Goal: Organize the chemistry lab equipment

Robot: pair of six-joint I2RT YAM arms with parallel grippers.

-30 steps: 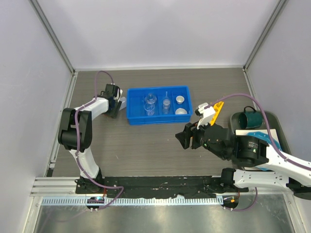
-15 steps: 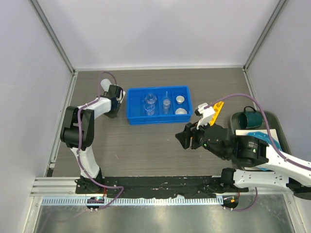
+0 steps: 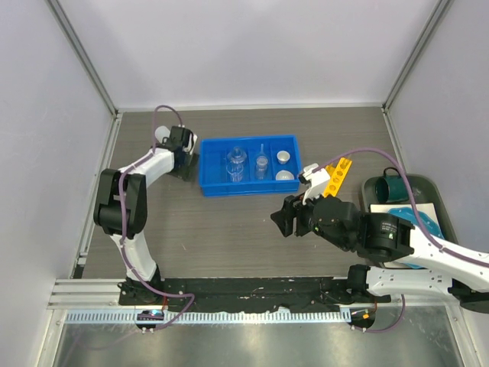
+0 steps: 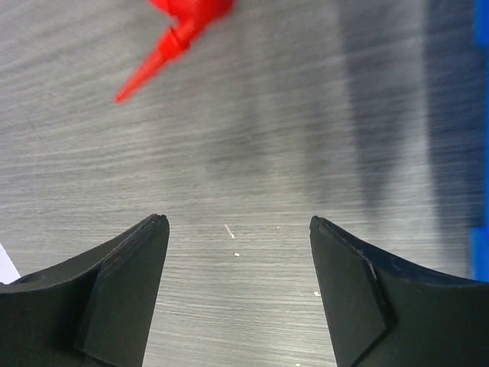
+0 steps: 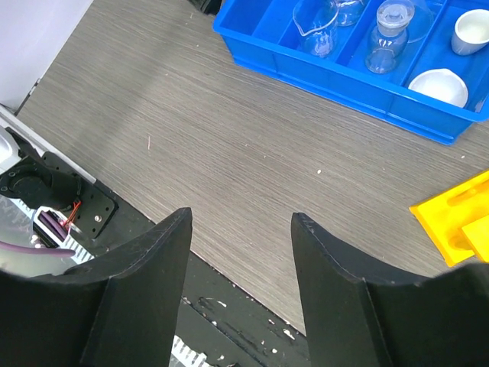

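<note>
Bright blue tray (image 3: 248,189) in the far middle, yellow tube rack (image 3: 338,174) to its right, teal mug (image 3: 388,189) further right, red squeeze bottle cap (image 4: 187,15) left, grey-brown woodgrain table (image 3: 229,229).

The left gripper (image 4: 238,228) is hovering low with its jaws spread wide. The right gripper (image 5: 240,218) is hanging with its jaws parted too.

table (image 5: 229,153): matt wood-grain | bin (image 5: 344,82): glossy blue plastic | beakers (image 5: 316,29): clear, probably glass
</note>
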